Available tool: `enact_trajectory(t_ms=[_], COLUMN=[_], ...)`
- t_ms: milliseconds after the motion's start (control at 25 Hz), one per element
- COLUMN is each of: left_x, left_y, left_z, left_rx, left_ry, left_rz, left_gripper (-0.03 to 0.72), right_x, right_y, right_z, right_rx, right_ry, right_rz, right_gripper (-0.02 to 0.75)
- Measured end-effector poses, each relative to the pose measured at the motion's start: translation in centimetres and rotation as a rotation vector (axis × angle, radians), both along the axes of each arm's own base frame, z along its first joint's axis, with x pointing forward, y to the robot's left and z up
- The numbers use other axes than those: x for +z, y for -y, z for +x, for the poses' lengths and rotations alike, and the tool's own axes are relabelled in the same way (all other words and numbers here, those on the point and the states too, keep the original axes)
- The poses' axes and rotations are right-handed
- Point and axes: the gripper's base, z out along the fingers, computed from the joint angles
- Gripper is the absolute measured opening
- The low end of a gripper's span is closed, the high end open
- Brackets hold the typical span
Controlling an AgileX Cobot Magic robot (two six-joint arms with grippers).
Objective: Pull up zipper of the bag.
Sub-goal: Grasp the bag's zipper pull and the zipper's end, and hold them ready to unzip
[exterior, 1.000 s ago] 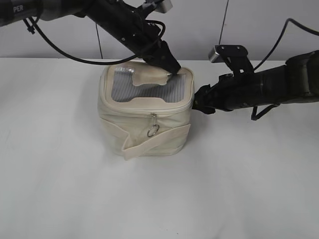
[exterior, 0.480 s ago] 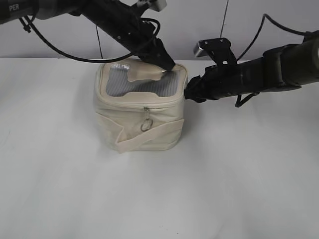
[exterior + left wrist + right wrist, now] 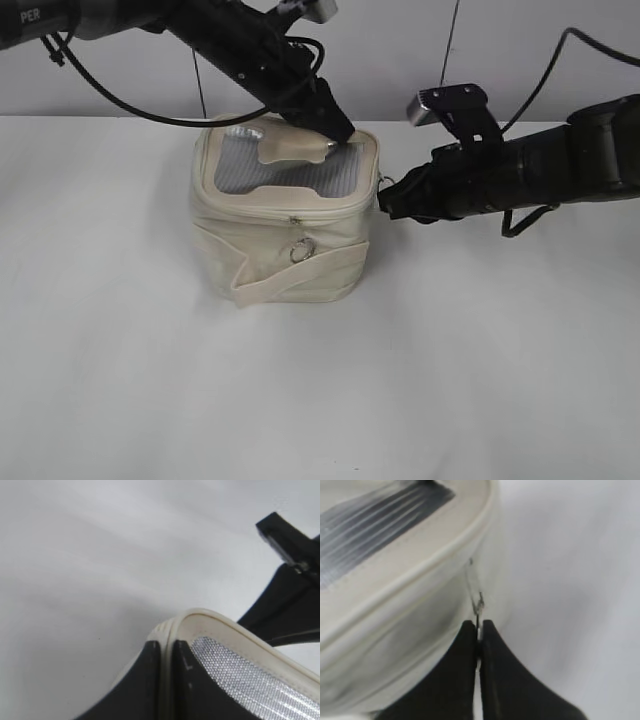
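Observation:
The cream bag (image 3: 270,255) stands on the white table, its mesh lid up. The zipper (image 3: 250,211) runs around the lid's edge. One silver slider with a ring pull (image 3: 302,251) hangs at the front. My left gripper (image 3: 335,136) reaches in from the upper left and is shut on the cream tab (image 3: 288,149) on the lid; the left wrist view shows its jaws (image 3: 167,652) pinching cream fabric beside the mesh (image 3: 240,672). My right gripper (image 3: 386,200) is at the bag's right side, shut on a second ring pull (image 3: 476,597), with the jaws (image 3: 479,628) closed on its lower end.
A loose cream strap band (image 3: 300,280) wraps the bag's lower front, its end sticking out at the left. White table (image 3: 320,400) lies all round. A grey wall stands behind. Cables hang from both arms.
The bag has shifted a little left with my left gripper. My right gripper went in to the bag's right corner, then shut on the ring pull.

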Motion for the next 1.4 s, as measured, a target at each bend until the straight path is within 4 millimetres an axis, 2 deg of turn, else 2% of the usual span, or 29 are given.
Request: enact_trajectory(t_ms=[200, 600, 920, 1080, 1320, 1400], left_x=[0.0, 0.0, 0.0, 0.0, 0.0, 0.0], left_y=[0.2, 0.8, 0.8, 0.8, 0.8, 0.8], left_z=[-0.1, -0.5, -0.1, 0.0, 0.1, 0.1], left_rx=[0.01, 0.031, 0.096, 0.128, 0.164, 0.171], left_ry=[-0.008, -0.053, -0.053, -0.077, -0.085, -0.092], left_rz=[0.003, -0.004, -0.013, -0.018, -0.024, -0.026], left_gripper=[0.041, 0.041, 0.039, 0.039, 0.039, 0.039], right_x=[1.4, 1.8, 2.8, 2.9, 3.0, 3.0], right_y=[0.9, 1.4, 1.1, -0.2, -4.8, -5.5], right_z=[-2.4, -4.3, -6.0, -6.7, -9.4, -9.7], right_rx=[-0.01, 0.014, 0.149, 0.188, 0.289, 0.264], right_ry=[-0.004, -0.077, -0.113, -0.116, -0.118, -0.116], right_rz=[0.015, 0.007, 0.009, 0.013, 0.022, 0.035], right_gripper=[0.008, 0.008, 0.008, 0.008, 0.008, 0.008])
